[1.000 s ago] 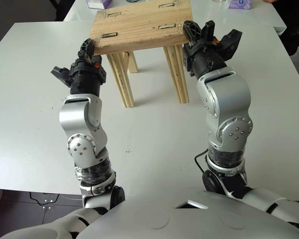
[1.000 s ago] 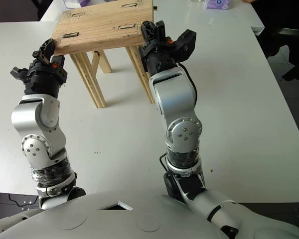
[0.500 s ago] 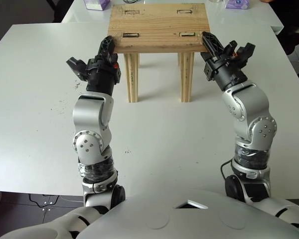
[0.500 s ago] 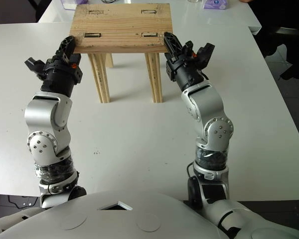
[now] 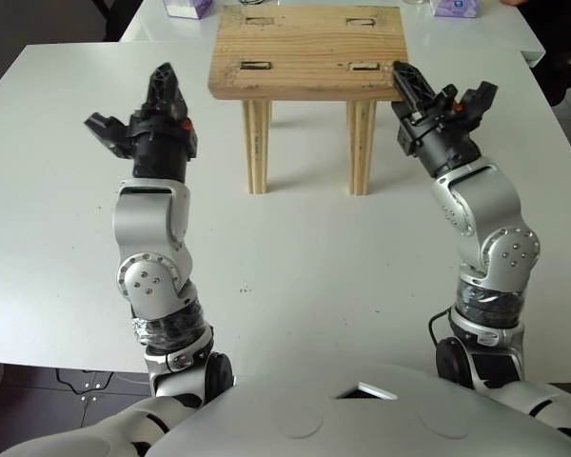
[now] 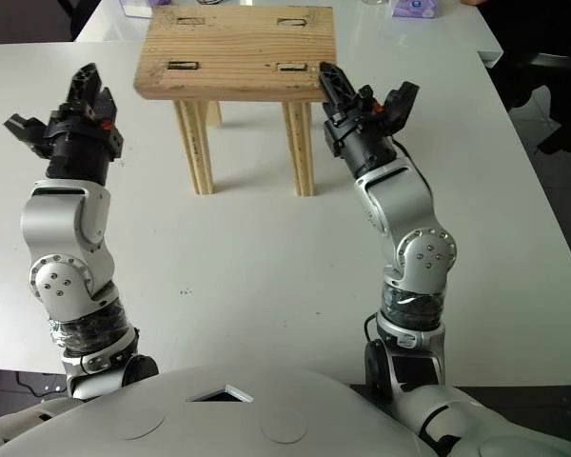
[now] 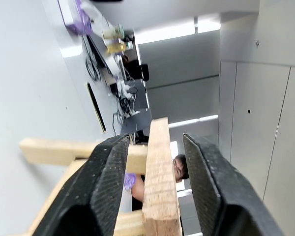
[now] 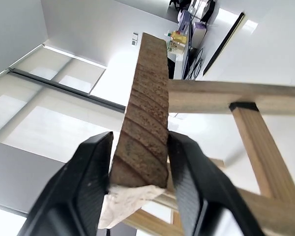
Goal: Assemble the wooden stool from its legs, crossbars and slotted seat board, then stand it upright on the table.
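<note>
**While upright on the tabletop, wooden stool is being flanked**

Apart from it, the left gripper is being held open and empty; the right gripper is being held open, one finger beside the seat corner.

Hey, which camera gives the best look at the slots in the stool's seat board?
The right eye view: it looks down on the seat board, showing all four slots. The left eye view shows the same. Both wrist views see the board edge-on, its slotted top hidden.
</note>
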`<move>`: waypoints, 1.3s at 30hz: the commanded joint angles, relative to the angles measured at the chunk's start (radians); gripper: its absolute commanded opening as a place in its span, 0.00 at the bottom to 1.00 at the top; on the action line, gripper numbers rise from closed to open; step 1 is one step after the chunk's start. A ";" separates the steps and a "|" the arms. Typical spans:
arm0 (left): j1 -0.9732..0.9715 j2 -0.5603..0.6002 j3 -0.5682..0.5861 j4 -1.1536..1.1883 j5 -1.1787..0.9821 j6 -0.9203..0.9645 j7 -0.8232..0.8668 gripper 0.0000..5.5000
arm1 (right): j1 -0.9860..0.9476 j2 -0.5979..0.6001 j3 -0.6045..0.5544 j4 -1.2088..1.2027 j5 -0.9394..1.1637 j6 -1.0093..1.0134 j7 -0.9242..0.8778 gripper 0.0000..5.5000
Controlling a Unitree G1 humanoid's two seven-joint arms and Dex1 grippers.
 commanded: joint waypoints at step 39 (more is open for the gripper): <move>-0.398 0.307 -0.236 0.218 1.252 -0.012 -0.293 0.65 | -0.538 -0.093 0.242 0.316 -1.544 -0.349 0.182 0.80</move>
